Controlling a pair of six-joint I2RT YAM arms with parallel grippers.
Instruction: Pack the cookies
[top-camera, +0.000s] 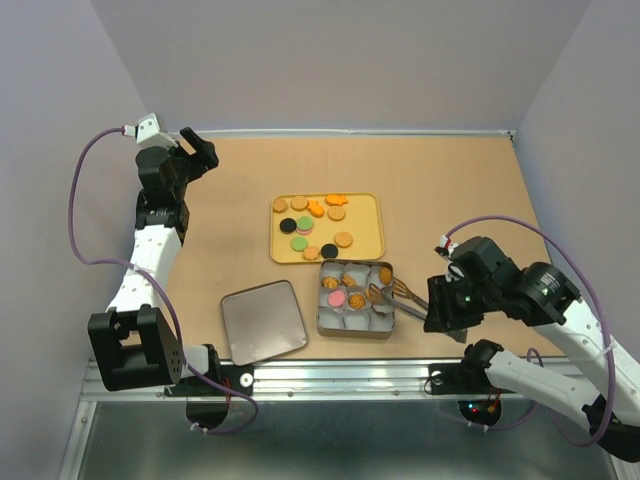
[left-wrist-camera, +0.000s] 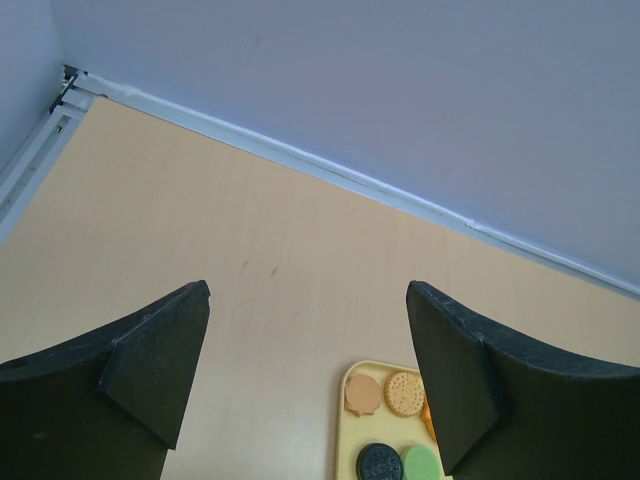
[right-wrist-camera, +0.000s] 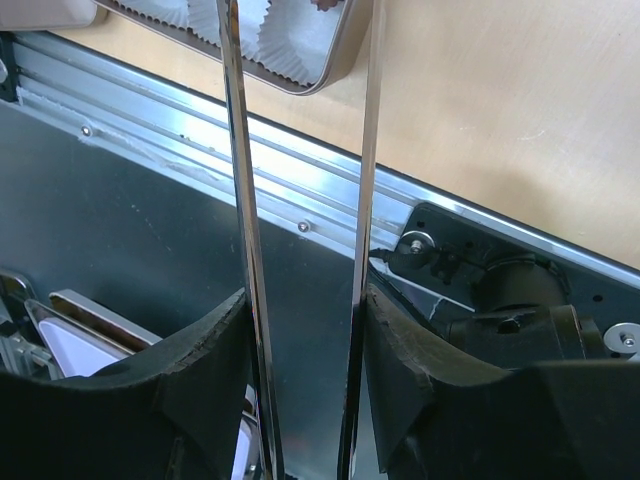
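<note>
Metal tongs clamped in right tool, tips over tin; left tool spread wide, empty.

Glossy metal tongs, matt wooden table.

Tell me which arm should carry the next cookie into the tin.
Right. The right gripper clamps the tongs, their tips over the tin beside the tray of cookies. The left gripper hangs open and empty near the far-left corner.
</note>
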